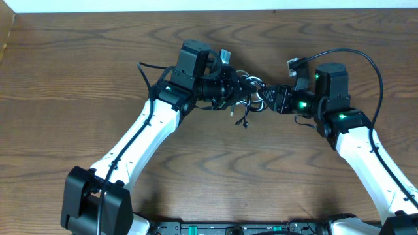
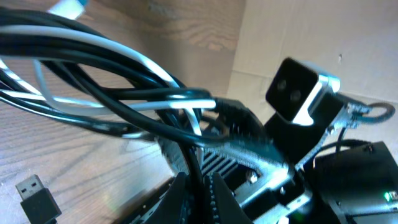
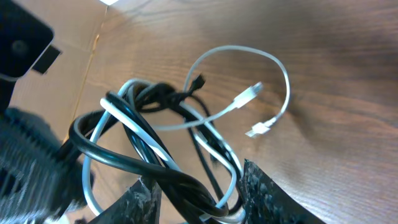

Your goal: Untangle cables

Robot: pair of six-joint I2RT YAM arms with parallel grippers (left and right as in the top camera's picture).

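The black and white cables point(image 1: 249, 88) hang in one tangled knot between my two grippers above the table's middle. My left gripper point(image 1: 234, 90) is shut on a black cable strand point(image 2: 200, 168), pinched between its jaws. From there, black loops point(image 2: 93, 59) and a white strand point(image 2: 186, 94) run up and left. My right gripper point(image 3: 199, 199) stands open, its fingers point(image 3: 267, 193) on either side of the twisted black cable point(image 3: 180, 180) and a white loop. The white cable point(image 3: 273, 62) curls out over the wood, with both small white plugs point(image 3: 249, 93) free.
A black USB plug point(image 2: 37, 196) dangles near the wooden table point(image 1: 78, 78). A loose black strand point(image 1: 245, 123) hangs below the knot. The right arm's own thick black wire point(image 1: 356, 55) arcs behind it. A cardboard wall point(image 1: 6, 36) stands at the far left edge.
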